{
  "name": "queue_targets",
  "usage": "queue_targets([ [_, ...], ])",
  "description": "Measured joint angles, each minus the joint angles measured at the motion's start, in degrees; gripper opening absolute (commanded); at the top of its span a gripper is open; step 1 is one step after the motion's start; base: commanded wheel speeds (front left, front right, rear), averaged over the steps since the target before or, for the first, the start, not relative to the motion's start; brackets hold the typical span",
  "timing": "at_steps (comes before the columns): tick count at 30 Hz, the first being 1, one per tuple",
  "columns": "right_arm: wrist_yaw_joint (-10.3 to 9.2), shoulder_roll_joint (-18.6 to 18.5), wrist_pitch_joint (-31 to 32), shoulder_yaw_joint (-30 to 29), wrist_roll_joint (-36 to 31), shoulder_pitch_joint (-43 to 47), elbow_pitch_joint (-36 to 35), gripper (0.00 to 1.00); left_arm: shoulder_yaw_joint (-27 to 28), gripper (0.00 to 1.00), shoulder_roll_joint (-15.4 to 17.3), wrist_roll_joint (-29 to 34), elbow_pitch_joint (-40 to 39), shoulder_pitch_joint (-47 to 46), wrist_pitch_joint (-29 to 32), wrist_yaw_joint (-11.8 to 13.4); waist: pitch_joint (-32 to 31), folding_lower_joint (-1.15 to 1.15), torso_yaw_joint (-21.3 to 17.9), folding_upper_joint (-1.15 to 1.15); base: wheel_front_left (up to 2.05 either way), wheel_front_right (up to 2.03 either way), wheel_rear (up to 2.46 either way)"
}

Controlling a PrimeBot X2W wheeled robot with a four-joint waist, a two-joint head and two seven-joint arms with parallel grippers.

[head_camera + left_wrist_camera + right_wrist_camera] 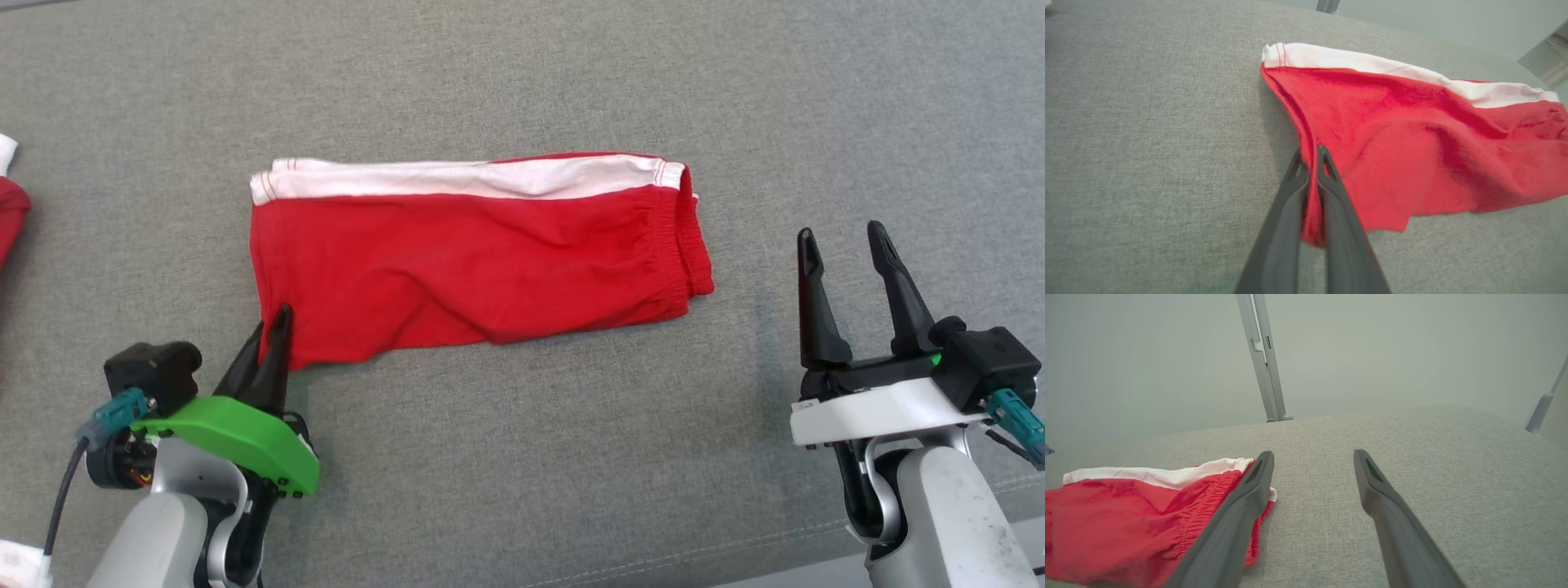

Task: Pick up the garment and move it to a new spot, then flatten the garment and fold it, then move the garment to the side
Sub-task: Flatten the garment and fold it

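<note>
- The left gripper [276,322] had two long dark fingers [1284,228] that got thin at the tips.
- Below them sat a bright green curved plate [237,437] with tiny dark screws along its near edge.
- A black box [151,367] sat left of the green plate, with a blue-green plug [118,406] and a thin black cable [61,498].
- The left forearm [155,531] was pale grey and round.
- The right gripper [841,230] had the same long dark fingers, each with a small slot near the tip.
- Its white plate [882,412] was flat, with a second black box [992,355] and a second blue-green plug [1016,416] on the right.
- The right forearm [955,506] was pale grey with small dark specks.
</note>
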Motion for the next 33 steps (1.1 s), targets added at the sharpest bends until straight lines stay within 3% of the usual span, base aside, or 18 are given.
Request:
queue_targets([
  [5,0.00,-0.14,0.00,-0.21,-0.15,0.68,0.12,1.00,-0.30,0.00,0.23,0.03,-4.39,3.41,2.10,2.50,-1.31,0.00,1.04,0.00,0.00,0.00,0.00],
  [6,0.00,-0.15,0.00,-0.15,-0.15,0.69,0.19,1.00,-0.38,0.37,0.16,0.03,-5.10,3.77,2.44,2.91,-1.50,0.00,1.13,0.00,0.00,0.00,0.00],
  [7,0.00,-0.21,0.00,-0.05,-0.15,0.68,0.29,1.00,-0.46,1.00,0.11,0.03,-5.53,4.00,2.58,3.35,-1.63,0.00,1.19,0.00,0.00,0.00,0.00],
  [13,0.00,-0.33,0.00,0.51,-0.33,0.63,0.80,1.00,1.25,1.00,-0.87,0.87,-7.72,5.17,-1.12,5.86,-2.17,0.00,1.04,0.00,0.00,0.00,0.00],
  [21,0.00,-0.91,0.64,-0.10,-2.32,0.45,0.52,1.00,3.99,1.00,-1.71,7.01,-11.14,4.95,-13.10,8.90,-3.83,0.00,1.51,0.00,0.00,0.00,0.00],
  [27,0.00,-1.15,2.49,-0.22,-3.78,0.82,0.10,1.00,4.61,1.00,0.60,12.30,-12.44,4.97,-14.77,10.44,-5.82,0.00,2.04,0.00,0.00,0.00,0.00],
  [33,0.00,-1.64,3.93,0.55,-4.03,1.58,0.16,1.00,4.39,1.00,1.93,13.25,-12.80,7.24,-14.90,10.92,-7.43,0.00,2.23,0.00,0.00,0.00,0.00],
])
